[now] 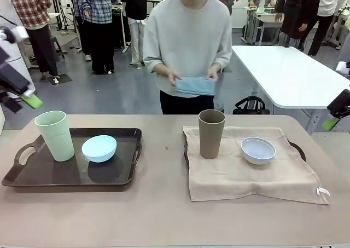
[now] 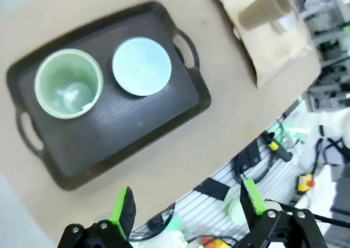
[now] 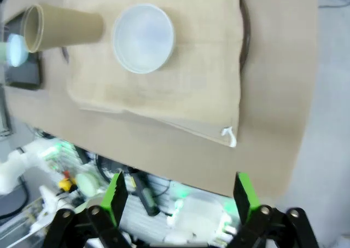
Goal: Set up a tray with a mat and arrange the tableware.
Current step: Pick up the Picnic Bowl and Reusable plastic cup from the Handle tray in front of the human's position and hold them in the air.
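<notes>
A dark tray (image 1: pixel 38 177) at the left carries a pale green cup (image 1: pixel 54 136) and a light blue bowl (image 1: pixel 99 148). At the right a beige mat (image 1: pixel 251 177) covers a second tray (image 1: pixel 298 148), and on it stand a brown cup (image 1: pixel 211 133) and a bluish-white bowl (image 1: pixel 257 150). My left gripper (image 1: pixel 24 101) hangs open high above the left table edge, off to the side of the dark tray (image 2: pixel 109 144). My right gripper (image 1: pixel 331 122) is open high off the right edge, off to the side of the mat (image 3: pixel 191 78). Both hold nothing. The person holds a folded blue cloth (image 1: pixel 195 86).
The person stands at the far side, hands above the table's far edge. Bare tabletop (image 1: pixel 164 204) lies between the trays and along the front. A white table (image 1: pixel 290 73) and a black bag (image 1: pixel 251 104) are behind at the right.
</notes>
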Controlling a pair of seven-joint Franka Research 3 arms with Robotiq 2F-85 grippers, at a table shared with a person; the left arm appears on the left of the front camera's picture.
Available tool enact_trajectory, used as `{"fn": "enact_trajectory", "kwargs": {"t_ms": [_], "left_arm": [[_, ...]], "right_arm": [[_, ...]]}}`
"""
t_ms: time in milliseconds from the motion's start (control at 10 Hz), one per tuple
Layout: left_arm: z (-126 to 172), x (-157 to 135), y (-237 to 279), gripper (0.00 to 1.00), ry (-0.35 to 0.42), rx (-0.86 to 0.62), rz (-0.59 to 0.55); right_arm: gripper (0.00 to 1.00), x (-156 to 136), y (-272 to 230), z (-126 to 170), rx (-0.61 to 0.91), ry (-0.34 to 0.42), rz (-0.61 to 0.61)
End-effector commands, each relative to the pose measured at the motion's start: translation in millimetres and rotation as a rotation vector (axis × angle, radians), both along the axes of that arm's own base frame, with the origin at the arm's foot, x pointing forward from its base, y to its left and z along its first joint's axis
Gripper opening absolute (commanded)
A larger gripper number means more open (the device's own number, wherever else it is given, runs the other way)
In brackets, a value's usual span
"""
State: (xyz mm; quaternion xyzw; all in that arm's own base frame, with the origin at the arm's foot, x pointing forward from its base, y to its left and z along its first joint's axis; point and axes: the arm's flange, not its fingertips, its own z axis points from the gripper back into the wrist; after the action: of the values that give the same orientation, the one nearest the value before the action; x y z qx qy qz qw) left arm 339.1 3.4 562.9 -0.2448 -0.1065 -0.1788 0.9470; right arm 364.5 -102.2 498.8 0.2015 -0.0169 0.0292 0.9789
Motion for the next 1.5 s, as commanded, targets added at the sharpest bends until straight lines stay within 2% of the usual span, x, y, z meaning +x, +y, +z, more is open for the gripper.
{"fn": "enact_trajectory", "kwargs": {"t_ms": [0, 100, 200, 800, 900, 1100, 1400], "left_arm": [[-8, -14, 48, 1.00, -0.015, -0.153, 0.061], [-18, -8, 71, 1.00, 0.010, -0.229, 0.078], [-1, -16, 50, 1.00, -0.003, -0.116, 0.072], [-1, -16, 49, 1.00, 0.001, -0.103, 0.086], [2, -12, 71, 1.00, -0.004, -0.157, 0.133], [-8, -13, 120, 1.00, 0.001, -0.263, 0.191], [-30, -12, 170, 1.00, 0.006, -0.401, 0.235]], "right_arm": [[1.00, 2, -35, 1, 0.294, 0.001, -0.059], [1.00, 2, -50, -1, 0.378, -0.013, -0.096], [1.00, -5, -33, -2, 0.225, -0.016, -0.050], [1.00, -5, -31, 0, 0.224, -0.014, -0.068], [1.00, -5, -44, 2, 0.356, 0.032, -0.073], [1.00, -7, -93, -3, 0.544, 0.073, -0.153], [1.00, -18, -142, -25, 0.715, 0.132, -0.230]]}}
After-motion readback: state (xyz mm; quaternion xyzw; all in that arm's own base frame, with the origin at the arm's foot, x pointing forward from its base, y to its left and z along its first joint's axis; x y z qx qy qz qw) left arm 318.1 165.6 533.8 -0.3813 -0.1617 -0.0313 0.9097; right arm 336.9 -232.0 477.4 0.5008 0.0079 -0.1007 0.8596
